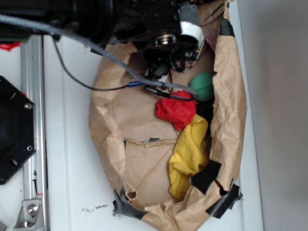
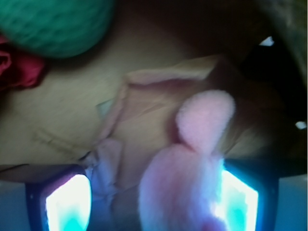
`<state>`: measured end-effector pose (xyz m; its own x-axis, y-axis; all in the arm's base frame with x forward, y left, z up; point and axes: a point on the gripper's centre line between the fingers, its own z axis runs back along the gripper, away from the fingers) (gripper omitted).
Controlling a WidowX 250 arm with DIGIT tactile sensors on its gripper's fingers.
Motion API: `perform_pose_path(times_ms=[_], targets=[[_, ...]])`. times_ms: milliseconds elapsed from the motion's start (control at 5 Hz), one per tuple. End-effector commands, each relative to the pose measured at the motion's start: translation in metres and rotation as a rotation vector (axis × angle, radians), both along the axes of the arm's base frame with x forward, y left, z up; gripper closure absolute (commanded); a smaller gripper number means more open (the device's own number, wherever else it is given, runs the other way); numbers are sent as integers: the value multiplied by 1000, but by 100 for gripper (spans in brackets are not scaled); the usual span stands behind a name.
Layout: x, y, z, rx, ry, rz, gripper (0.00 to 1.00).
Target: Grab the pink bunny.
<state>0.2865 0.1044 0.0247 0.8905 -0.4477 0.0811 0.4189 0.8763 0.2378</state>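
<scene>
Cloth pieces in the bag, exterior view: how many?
2. Red cloth wad mid-bag, just below the green ball; yellow towel below the wad, along the paper bag right wall. More may be hidden under the arm.

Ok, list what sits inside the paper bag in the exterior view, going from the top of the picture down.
Gripper → green ball → red cloth wad → yellow towel. The pink bunny shows only in the wrist view, between the gripper's fingers.
</scene>
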Motion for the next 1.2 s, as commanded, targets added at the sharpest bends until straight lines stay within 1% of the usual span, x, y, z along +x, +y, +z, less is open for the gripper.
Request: perform_pose_path(times_ms=[0,200,400,600,800,1000], targets=[[-4,2,32,-65,-40,-9,0],[-28,-5,77,-136,-72,-26,0],[-22,2,69,-87,-56,-7,0],[-26,8,42,-21,-4,-4,0],[-26,12,21,-13,33,-7,0],[-27,20,12,-17,54,0,0]])
